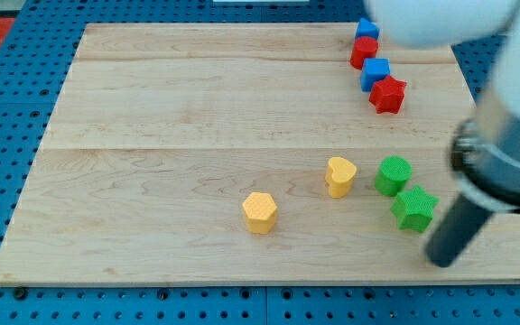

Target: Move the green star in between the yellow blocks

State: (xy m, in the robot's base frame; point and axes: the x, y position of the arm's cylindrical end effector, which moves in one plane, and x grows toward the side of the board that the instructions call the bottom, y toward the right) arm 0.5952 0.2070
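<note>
The green star (414, 208) lies on the wooden board (170, 135) at the view's lower right. A green round block (393, 175) sits just above and left of it. The yellow heart block (339, 176) is left of the green round block. The yellow hexagon block (260, 212) lies further left and lower. My tip (442, 261) is at the view's lower right, just below and right of the green star, a small gap apart.
A blue block (366, 29), a red block (364, 51), a blue cube (376, 73) and a red star (387, 94) form a line at the view's top right. The arm's white and dark body (504, 153) fills the right edge.
</note>
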